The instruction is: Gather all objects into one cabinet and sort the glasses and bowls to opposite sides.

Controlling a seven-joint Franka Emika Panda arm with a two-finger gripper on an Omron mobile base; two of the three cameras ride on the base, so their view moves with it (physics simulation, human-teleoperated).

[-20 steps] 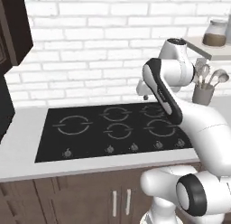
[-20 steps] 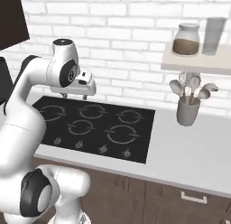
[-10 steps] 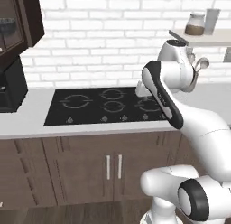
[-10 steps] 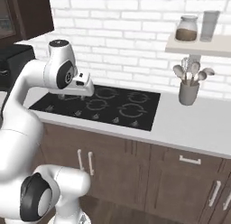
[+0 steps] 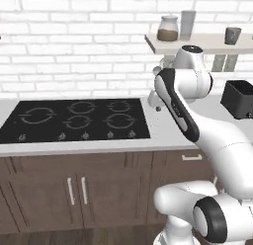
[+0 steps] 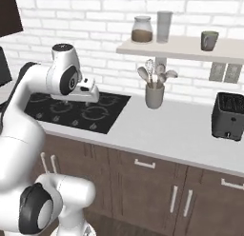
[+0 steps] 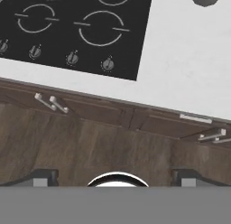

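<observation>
While no writing can be read, end effector (image 7: 115,175) spread wide and empty, above black cooktop (image 7: 76,29), white counter (image 7: 189,60)

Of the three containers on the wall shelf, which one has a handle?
The dark grey-green mug at the right of the three. The brown-filled jar and the tall pale tumbler beside it have no handle.

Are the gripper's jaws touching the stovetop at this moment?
Apart. In the right base view the gripper hangs clear above the stovetop, and the hand view looks down on the stovetop from well above, jaws open and empty.
</observation>
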